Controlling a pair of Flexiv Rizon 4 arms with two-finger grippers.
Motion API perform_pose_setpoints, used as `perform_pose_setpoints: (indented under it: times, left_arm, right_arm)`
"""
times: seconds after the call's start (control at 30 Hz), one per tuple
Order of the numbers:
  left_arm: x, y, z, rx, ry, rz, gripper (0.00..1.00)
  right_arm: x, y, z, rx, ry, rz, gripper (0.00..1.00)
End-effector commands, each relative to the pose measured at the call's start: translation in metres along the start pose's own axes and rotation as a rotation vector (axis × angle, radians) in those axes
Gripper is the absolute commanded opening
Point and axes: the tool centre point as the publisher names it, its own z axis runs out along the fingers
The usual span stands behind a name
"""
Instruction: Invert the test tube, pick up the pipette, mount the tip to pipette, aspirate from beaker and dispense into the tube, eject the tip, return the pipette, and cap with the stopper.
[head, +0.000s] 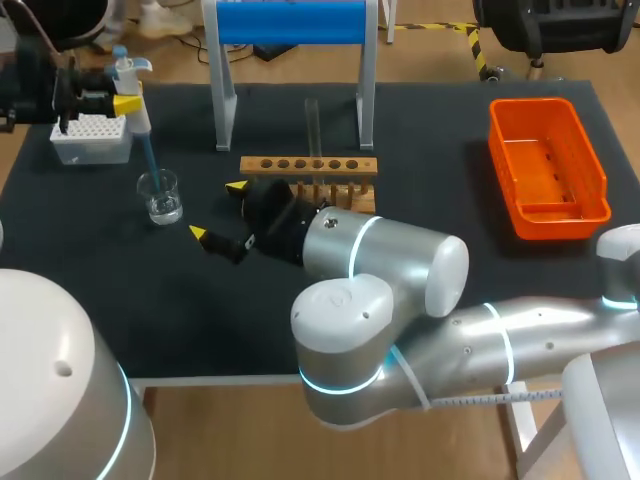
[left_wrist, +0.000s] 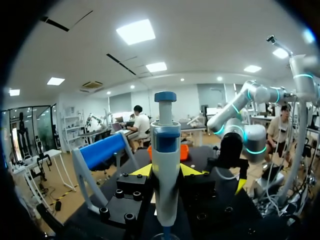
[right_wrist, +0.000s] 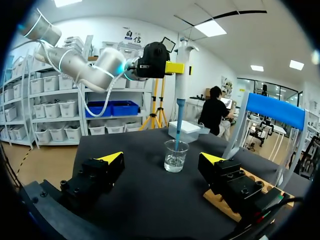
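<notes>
The left gripper (head: 125, 103) is closed around the pipette (head: 138, 118) near the far left corner of the table (head: 420, 120). It holds the pipette upright, with the blue tip (head: 147, 160) reaching down into the glass beaker (head: 160, 197), just in front of the tip box (head: 92, 138). The right gripper (head: 217, 210) is wide open and holds nothing, beside the wooden rack (head: 310, 165) in the middle, where the test tube (head: 312, 120) stands.

The table (head: 450, 110) has a matt black, cloth-like cover, and the rack (head: 310, 166) at centre is bare wood. At left the beaker (head: 160, 196) is clear and glossy and the pipette (head: 132, 85) smooth white plastic; the bin (head: 547, 168) at right is shiny orange plastic.
</notes>
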Motion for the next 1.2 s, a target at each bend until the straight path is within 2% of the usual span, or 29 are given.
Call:
perform_pose_setpoints:
  times: [0.03, 0.53, 1.2]
  left_arm:
    - [-0.004, 0.009, 0.000, 0.010, 0.005, -0.002, 0.00]
    - [-0.006, 0.028, 0.001, 0.014, -0.002, -0.020, 0.00]
    - [-0.006, 0.041, -0.001, 0.013, -0.024, -0.036, 0.00]
  right_arm:
    - [-0.001, -0.002, -0.001, -0.007, 0.004, 0.001, 1.00]
    - [-0.001, -0.002, -0.001, -0.007, 0.004, 0.001, 1.00]
    - [-0.001, -0.002, -0.001, -0.007, 0.004, 0.001, 1.00]
